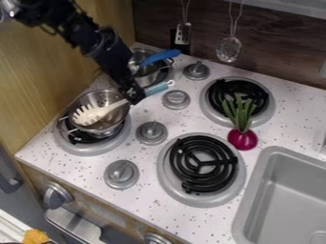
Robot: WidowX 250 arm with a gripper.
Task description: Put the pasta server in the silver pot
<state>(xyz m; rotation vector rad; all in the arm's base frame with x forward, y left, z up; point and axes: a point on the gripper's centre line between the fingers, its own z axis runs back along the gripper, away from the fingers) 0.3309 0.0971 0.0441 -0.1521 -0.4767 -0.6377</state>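
Speckled white stovetop [143, 155] below, pasta server [116, 105] crosswise, loose in the open pincer [133, 96], head over the silver pot [96, 99].

Pasta server [91, 114] released, silver pot [113, 127] beneath

Black jointed arm [64, 21], slanting down and rightward in view, its visible upper links above the front silver pot [96, 98] and its base out of view. The wrist [105, 47], a thicker dark section, is seen above the pot and continues the same line toward the pot's right side. The claw [134, 96], dark with small pale marks, hangs tilted just beyond the pot's upper-right rim, tips directed downward and slightly right, open.
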